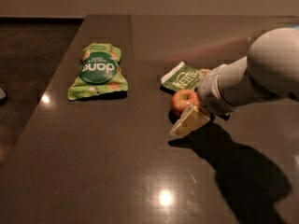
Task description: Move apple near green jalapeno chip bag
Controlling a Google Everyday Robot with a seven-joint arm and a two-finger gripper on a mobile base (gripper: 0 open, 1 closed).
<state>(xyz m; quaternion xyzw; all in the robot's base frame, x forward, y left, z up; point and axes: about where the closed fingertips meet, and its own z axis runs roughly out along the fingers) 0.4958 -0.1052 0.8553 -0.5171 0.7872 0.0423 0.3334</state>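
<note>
The red-and-yellow apple (183, 101) rests on the dark table, just in front of the flat light-green Kettle chip bag (180, 77) and almost touching its near edge. My gripper (188, 105) reaches in from the right and straddles the apple. It is open: the cream near finger (189, 121) lies low in front of the apple and angles down to the table. The far finger is mostly hidden behind the apple and the white wrist (224, 90).
A puffier green "dang" pouch (97, 72) lies at the left of the table (117, 171). The table's left edge runs diagonally, with darker floor beyond it. My arm's shadow falls on the table at the lower right.
</note>
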